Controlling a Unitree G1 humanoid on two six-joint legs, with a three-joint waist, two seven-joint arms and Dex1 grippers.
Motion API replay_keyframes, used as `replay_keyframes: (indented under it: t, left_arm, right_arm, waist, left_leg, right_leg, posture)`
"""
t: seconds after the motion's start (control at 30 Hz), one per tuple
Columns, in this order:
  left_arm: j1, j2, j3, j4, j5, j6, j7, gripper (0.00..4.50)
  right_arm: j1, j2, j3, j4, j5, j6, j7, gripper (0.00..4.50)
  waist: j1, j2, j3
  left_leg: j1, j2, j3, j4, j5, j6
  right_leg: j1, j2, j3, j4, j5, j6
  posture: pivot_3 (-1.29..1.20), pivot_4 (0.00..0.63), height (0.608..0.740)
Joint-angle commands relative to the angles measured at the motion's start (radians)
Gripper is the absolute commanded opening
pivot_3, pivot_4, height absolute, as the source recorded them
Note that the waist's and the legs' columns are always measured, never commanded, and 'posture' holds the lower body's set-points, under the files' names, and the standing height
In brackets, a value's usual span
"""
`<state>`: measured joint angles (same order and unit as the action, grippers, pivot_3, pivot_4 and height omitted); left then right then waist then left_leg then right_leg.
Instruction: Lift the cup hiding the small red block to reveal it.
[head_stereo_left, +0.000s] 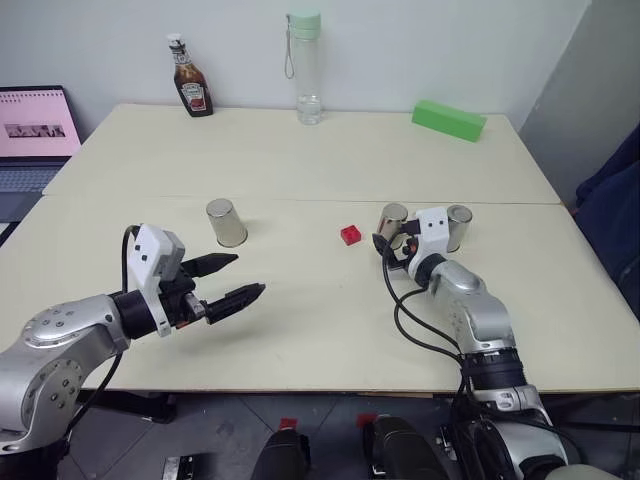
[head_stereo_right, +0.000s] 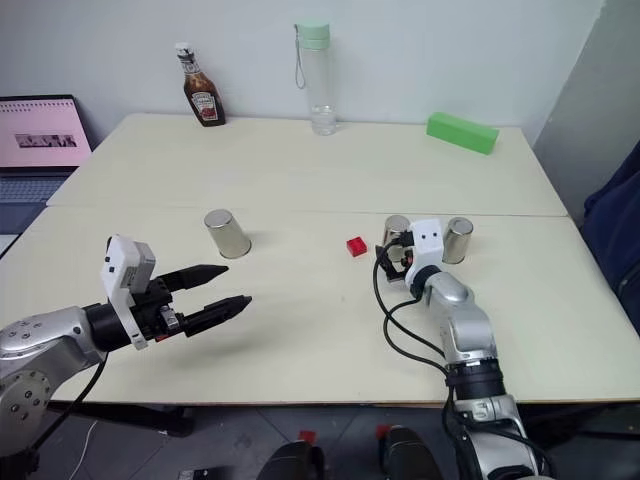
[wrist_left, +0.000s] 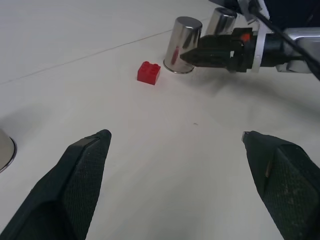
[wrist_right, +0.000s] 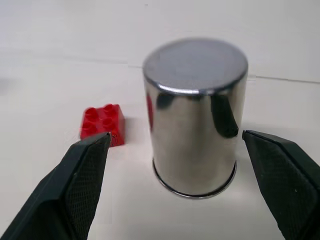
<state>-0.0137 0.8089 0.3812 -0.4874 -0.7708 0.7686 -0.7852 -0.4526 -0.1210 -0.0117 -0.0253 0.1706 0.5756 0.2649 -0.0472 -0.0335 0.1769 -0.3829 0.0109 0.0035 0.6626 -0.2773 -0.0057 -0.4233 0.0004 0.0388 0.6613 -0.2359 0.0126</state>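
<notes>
Right gripper (wrist_right: 175, 187) jaws apart astride cup (wrist_right: 195, 115), not clamped. Block (wrist_right: 102, 125) exposed at cup's 9 o'clock. Risk: withdrawal clips cup onto block. Left gripper (head_stereo_left: 238, 280) apart, empty.

Background items on and beside the cream table.
Two pale cream tabletops (head_stereo_left: 300, 160) butted together, one seam running across. At the far edge: a dark glass ketchup bottle with white cap and red label (head_stereo_left: 190, 80), upright; a clear plastic water bottle with pale green lid and carry loop (head_stereo_left: 306, 66), upright, nearly empty; a long bright green rectangular block (head_stereo_left: 448, 120), lying flat toward the far right corner. Off the table's left side, an open laptop with a pink-lit screen (head_stereo_left: 36, 128).
</notes>
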Motion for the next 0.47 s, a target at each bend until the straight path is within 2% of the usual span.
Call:
replay_keyframes:
  t: [0.03,0.3,0.47]
  left_arm:
    - [0.007,0.002,0.027,-0.033,-0.019,-0.005,0.012,4.50]
    - [0.022,0.021,0.034,-0.033,-0.022,0.032,0.031,4.50]
    - [0.013,0.019,0.026,-0.022,-0.010,0.029,0.049,4.50]
  right_arm:
    - [0.099,-0.066,-0.006,-0.272,0.071,0.140,0.048,4.47]
    - [0.290,-0.223,-0.112,-0.595,0.251,0.324,0.147,4.47]
    - [0.318,-0.246,-0.125,-0.636,0.281,0.329,0.134,4.47]
  waist:
    - [0.002,0.000,0.000]
    - [0.014,0.001,0.000]
    - [0.013,0.001,0.000]
  left_leg:
    - [0.000,0.000,0.000,0.000,0.000,0.000]
    - [0.001,0.000,0.001,0.000,0.000,0.000]
    - [0.001,0.001,0.001,0.000,0.000,0.000]
  right_leg:
    - [0.000,0.000,0.000,0.000,0.000,0.000]
    - [0.001,0.000,0.000,-0.001,-0.001,0.001]
    - [0.001,0.001,0.000,-0.001,-0.001,0.001]
  posture:
    - [0.00,0.150,0.740]
    - [0.00,0.150,0.740]
    - [0.00,0.150,0.740]
